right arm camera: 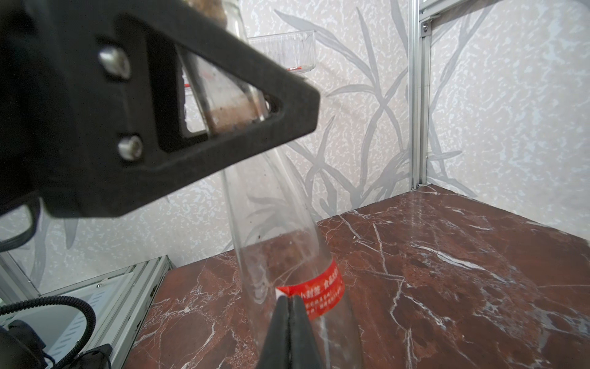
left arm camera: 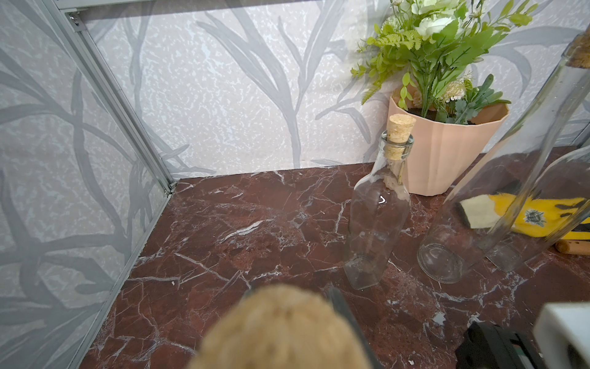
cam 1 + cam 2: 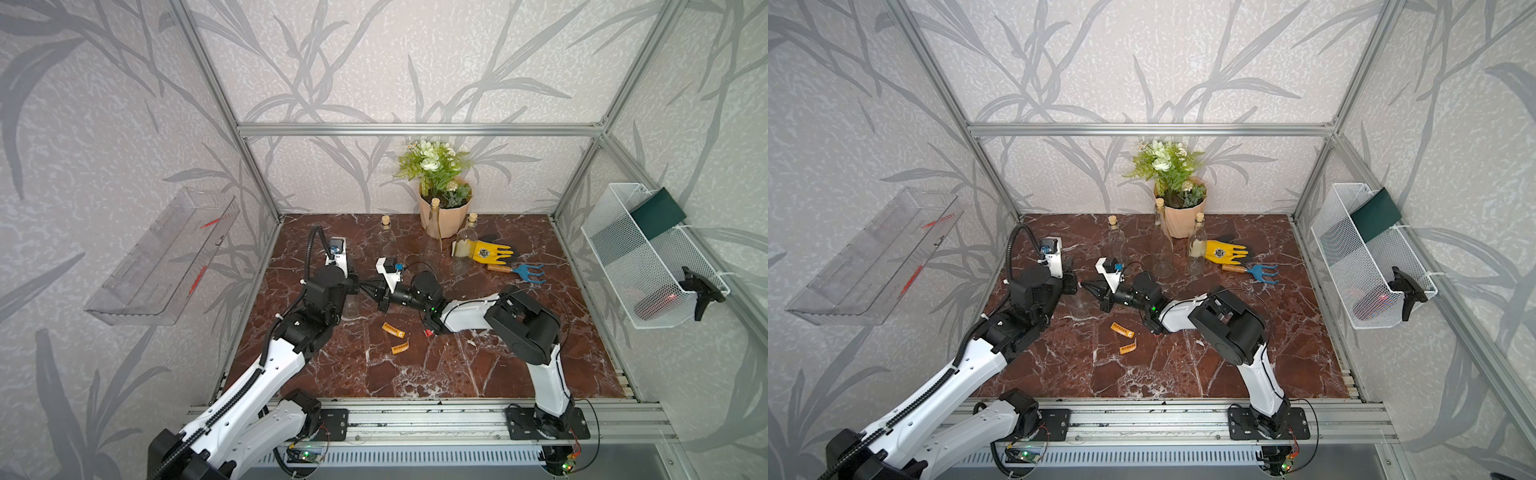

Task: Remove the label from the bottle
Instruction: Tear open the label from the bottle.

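Counter (image 3: 457,365): red-brown marble with white veins, enclosed by an aluminium frame and leaf-patterned wallpaper.
Bottle (image 1: 274,230): clear glass, corked, placed near the counter's left side between the two arms; it is upright, and its base is cut off from view.
Label (image 1: 322,292): a red band with white print, wrapped around the bottle's lower body, well below the left tool's grip; a white edge is lifted at the end facing the right tool.
Right tool (image 1: 289,308): fingers pressed together, with the label's white edge pinched between the tips; it is brought in low against the bottle from the right side.
Left tool (image 3: 352,286): clamped on the bottle's neck; one black finger (image 1: 223,96) is seen across the neck, glass showing through its opening.
Cork (image 2: 281,329): seen blurred and tan, directly under the left wrist camera.
Scraps: one orange label piece (image 3: 393,330) and a second orange piece (image 3: 400,347) are laid flat on the counter in front of the tools, apart from each other.
Back row: three corked bottles (image 3: 387,239) (image 3: 434,226) (image 3: 465,243) are stood by a pink flower pot (image 3: 444,216); a yellow glove (image 3: 490,251) and a blue hand rake (image 3: 528,272) are laid to their right.
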You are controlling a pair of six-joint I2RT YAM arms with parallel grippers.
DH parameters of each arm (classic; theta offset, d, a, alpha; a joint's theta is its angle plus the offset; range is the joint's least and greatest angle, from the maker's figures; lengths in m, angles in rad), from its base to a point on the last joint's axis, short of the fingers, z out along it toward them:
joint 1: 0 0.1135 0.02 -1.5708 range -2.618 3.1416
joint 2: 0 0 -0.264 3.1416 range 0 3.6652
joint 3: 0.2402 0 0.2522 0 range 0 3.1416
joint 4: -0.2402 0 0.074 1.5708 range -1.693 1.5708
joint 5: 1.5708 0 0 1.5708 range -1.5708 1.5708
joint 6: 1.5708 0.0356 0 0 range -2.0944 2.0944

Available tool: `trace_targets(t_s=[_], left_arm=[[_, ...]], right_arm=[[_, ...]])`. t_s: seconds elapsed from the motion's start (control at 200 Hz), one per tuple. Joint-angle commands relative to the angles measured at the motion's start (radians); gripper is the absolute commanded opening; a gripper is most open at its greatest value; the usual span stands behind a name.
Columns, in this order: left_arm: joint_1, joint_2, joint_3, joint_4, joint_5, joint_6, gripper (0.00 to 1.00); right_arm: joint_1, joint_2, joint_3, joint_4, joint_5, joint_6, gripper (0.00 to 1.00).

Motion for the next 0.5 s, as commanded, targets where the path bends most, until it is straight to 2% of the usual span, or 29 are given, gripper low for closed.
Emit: trace_targets(t_s=[0.0,0.495], left_arm=[[0.002,-0.019,-0.013,0.006,-0.020,-0.001,0.00],[0.002,-0.017,-0.015,0.009,-0.020,0.000,0.00]], right_arm=[[-0.015,-0.040,0.009,0.006,0.012,-0.001,0.00],[-0.022,-0.052,0.012,-0.022,0.038,-0.011,0.00]])
